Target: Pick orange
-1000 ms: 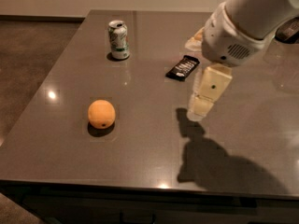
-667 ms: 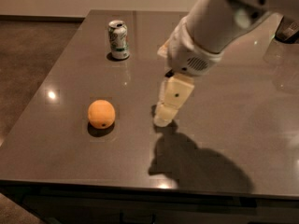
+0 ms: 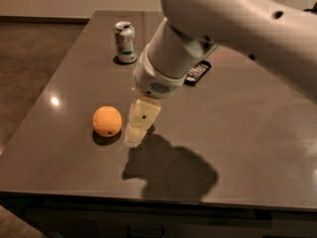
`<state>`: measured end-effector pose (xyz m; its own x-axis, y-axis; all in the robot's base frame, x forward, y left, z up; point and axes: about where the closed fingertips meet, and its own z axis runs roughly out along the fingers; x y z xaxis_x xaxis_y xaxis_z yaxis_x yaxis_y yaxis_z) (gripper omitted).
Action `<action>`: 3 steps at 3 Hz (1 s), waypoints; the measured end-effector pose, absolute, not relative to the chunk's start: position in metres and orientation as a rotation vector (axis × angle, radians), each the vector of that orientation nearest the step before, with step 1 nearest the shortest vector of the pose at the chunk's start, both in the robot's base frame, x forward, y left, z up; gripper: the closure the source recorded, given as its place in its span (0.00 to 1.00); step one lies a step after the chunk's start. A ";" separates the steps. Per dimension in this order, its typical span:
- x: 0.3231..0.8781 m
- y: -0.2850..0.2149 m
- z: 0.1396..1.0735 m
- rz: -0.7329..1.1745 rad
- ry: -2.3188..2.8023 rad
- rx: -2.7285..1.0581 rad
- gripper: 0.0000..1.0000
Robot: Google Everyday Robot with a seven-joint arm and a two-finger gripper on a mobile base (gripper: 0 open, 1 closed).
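Note:
The orange [image 3: 107,121] is a round orange fruit with a small dark spot, resting on the dark grey table [image 3: 247,133] at the left front. My gripper [image 3: 134,136] hangs from the big white arm just to the right of the orange, close beside it and low over the table. One pale yellow finger [image 3: 141,120] shows, pointing down. Nothing is visibly held.
A green-and-white soda can [image 3: 126,42] stands at the back left of the table. A black flat object [image 3: 198,72] lies behind the arm, partly hidden by it. The table's front edge runs near the bottom, its left edge beside the brown floor.
The arm has swung left and nearer across the table, bringing the gripper from the right middle to just beside the orange. The orange and can have not moved.

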<state>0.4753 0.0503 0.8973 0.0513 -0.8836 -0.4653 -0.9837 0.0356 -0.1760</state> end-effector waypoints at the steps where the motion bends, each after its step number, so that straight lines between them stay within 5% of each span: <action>1: 0.472 0.073 0.888 0.313 1.849 -1.903 0.00; 3: 0.465 0.114 0.869 0.330 1.803 -1.977 0.00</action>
